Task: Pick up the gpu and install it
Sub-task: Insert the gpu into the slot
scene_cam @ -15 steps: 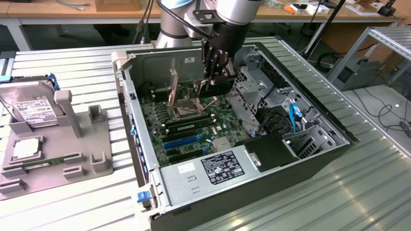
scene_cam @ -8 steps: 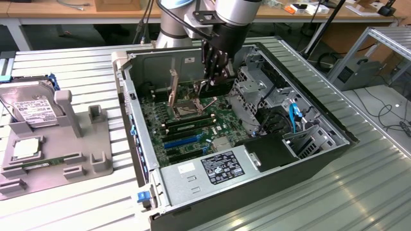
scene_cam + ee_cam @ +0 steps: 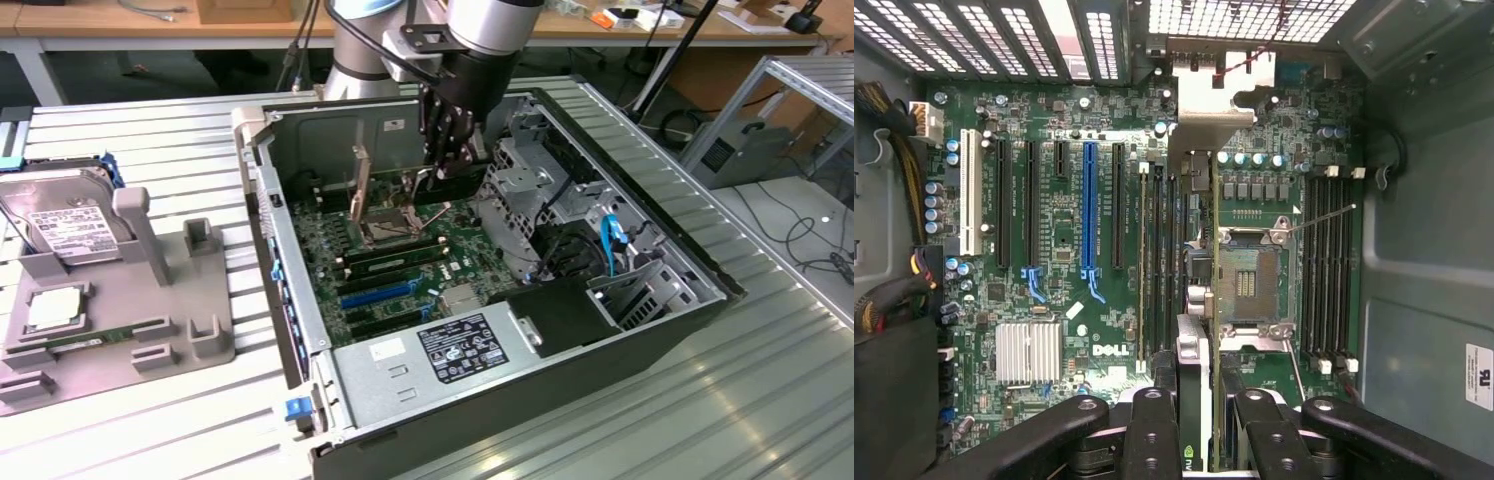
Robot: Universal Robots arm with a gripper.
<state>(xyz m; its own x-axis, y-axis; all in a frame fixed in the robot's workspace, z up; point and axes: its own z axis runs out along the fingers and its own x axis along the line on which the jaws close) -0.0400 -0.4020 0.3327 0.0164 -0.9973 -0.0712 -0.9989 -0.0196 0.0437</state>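
The gpu is a thin dark card held on edge above the motherboard, inside the open computer case. My gripper is shut on it from above. In the wrist view the gpu appears edge-on between the black fingers, and its silver bracket points toward the case's vented wall. The card hangs over the strip between the memory slots and the open CPU socket. The blue expansion slot lies apart from it, to one side.
A grey parts holder on the exterior view's left carries a silver hard drive, a square chip and a green memory stick. Inside the case sit the power supply, a drive cage and cables.
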